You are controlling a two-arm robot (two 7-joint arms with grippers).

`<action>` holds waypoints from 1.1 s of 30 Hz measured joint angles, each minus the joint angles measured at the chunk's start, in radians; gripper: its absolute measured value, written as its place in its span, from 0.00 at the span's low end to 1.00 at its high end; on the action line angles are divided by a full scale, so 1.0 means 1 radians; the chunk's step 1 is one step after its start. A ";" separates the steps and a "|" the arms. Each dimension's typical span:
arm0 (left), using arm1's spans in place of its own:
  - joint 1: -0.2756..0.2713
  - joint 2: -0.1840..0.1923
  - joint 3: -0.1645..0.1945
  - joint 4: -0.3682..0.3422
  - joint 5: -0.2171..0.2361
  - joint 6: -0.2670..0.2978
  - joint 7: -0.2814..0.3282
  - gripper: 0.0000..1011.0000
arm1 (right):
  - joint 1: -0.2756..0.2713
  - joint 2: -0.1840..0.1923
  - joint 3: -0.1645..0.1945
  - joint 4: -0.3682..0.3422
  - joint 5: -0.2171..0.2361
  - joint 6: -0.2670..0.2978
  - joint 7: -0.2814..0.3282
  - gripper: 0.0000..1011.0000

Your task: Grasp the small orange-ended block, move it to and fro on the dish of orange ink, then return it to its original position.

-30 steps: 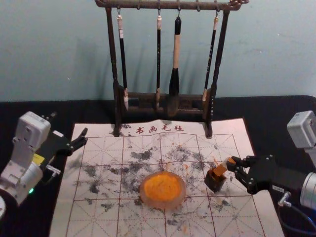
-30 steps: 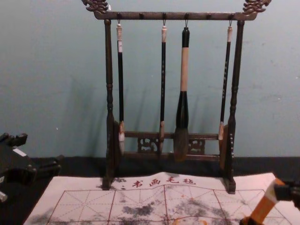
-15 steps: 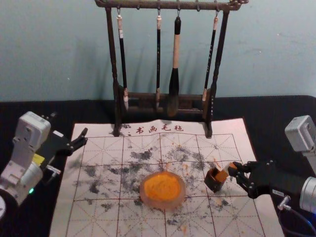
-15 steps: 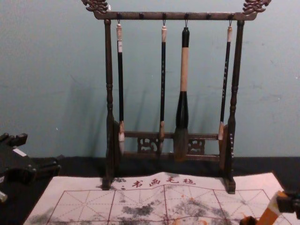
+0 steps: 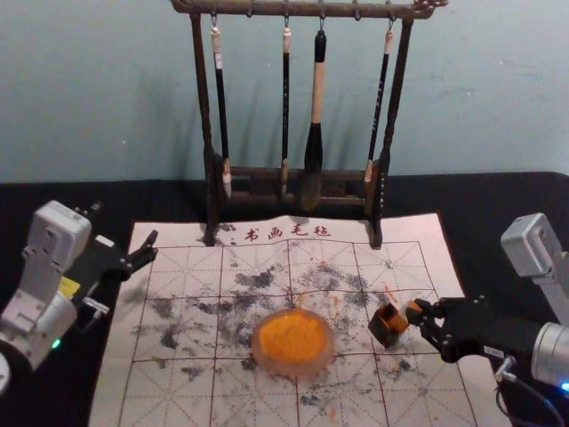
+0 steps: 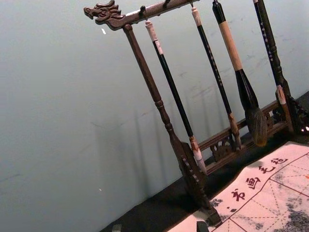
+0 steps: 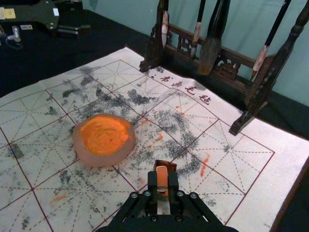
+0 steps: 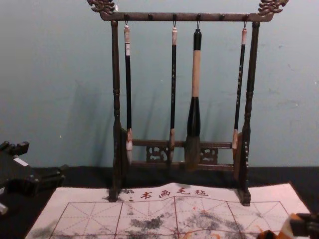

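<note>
Where the right gripper [image 5: 420, 313] reaches in over the mat [image 5: 178, 391], its fingers pinch the block [image 7: 161, 178]. Orange marks the block, with a paler patch between, and in the chest view it leans, its upper part toward the gripper. It sits at the mouth of the box [image 5: 384, 333], to the right of the dish; whether its lower end is inside, I cannot tell.

The box is small, dark and open-topped, stained orange at the mouth. The dish [image 5: 260, 358] is round with a thick, cloudy rim, and holds a layer of orange ink [image 5: 293, 335].

From the right wrist, the ink looks streaky, and the right gripper [image 7: 162, 181] has a finger on either side of the block. The chest view gives the rack [image 8: 116, 89] and its hanging brushes [image 8: 196, 74] face-on.

Off the mat's left side, the left gripper [image 5: 123, 228] is parked, fingers spread with nothing between them.
</note>
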 joint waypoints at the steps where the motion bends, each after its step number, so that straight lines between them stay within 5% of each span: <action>1: 0.000 0.000 0.000 0.000 0.000 0.000 0.000 0.99 | 0.004 -0.001 -0.003 0.005 -0.001 0.003 0.002 0.10; 33: 0.000 0.000 0.000 0.000 0.000 0.000 0.000 0.99 | 0.064 -0.028 -0.044 0.071 -0.021 0.026 0.021 0.10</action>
